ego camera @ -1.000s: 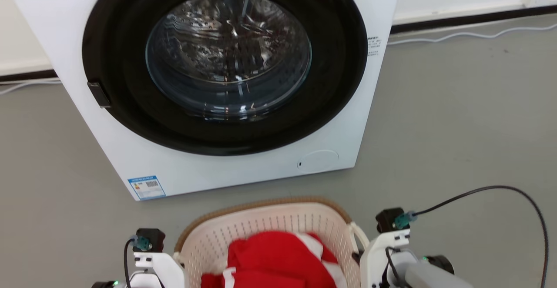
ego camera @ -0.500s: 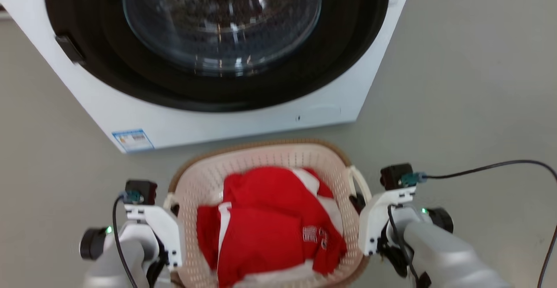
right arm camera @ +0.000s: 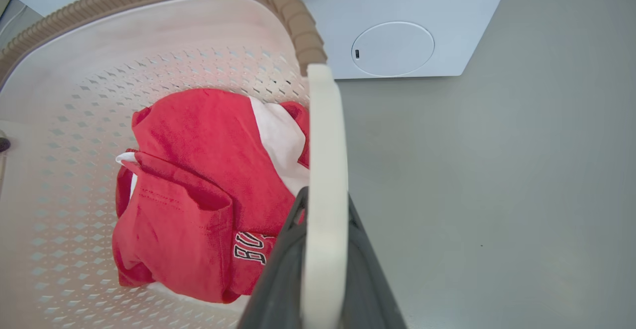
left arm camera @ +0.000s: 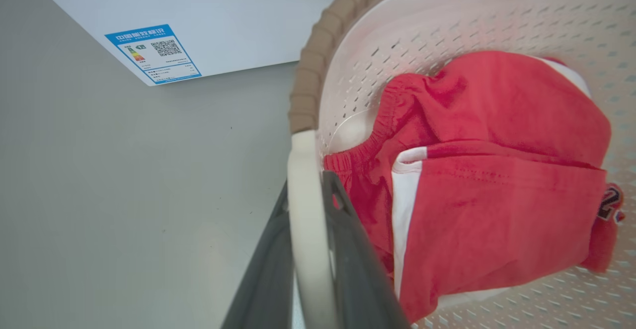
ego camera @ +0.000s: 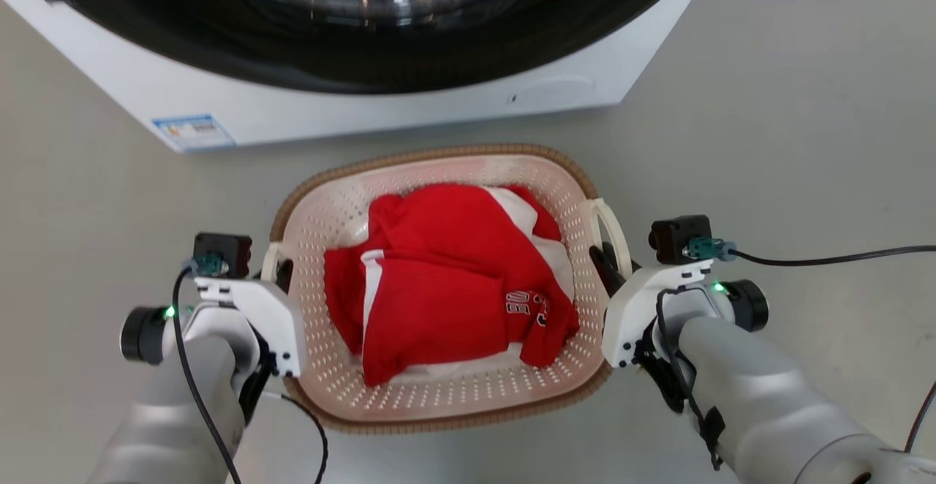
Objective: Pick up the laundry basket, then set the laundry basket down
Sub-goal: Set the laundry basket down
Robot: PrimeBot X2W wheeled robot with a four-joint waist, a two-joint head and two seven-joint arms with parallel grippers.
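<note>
The laundry basket [ego camera: 330, 210], cream-white and perforated with a brown woven-look rim [ego camera: 439, 153], lies in front of the washing machine and holds a red and white garment [ego camera: 446, 272]. My left gripper [ego camera: 281, 273] is shut on the basket's left loop handle [left arm camera: 304, 205]; the left wrist view shows the white handle pinched between both dark fingers. My right gripper [ego camera: 604, 261] is shut on the right loop handle [right arm camera: 324, 170], which the right wrist view shows the same way. I cannot tell whether the basket rests on the floor or hangs just above it.
A white front-loading washing machine [ego camera: 409, 107] with a dark round door stands right behind the basket, with a blue label [ego camera: 194, 131] on its lower left corner. Grey floor [ego camera: 790, 140] spreads to both sides. A black cable [ego camera: 833, 256] runs right from my right wrist.
The head camera has tilted down, so the washer has slid up the view and the whole basket now shows. Both grippers stay on the handles.
</note>
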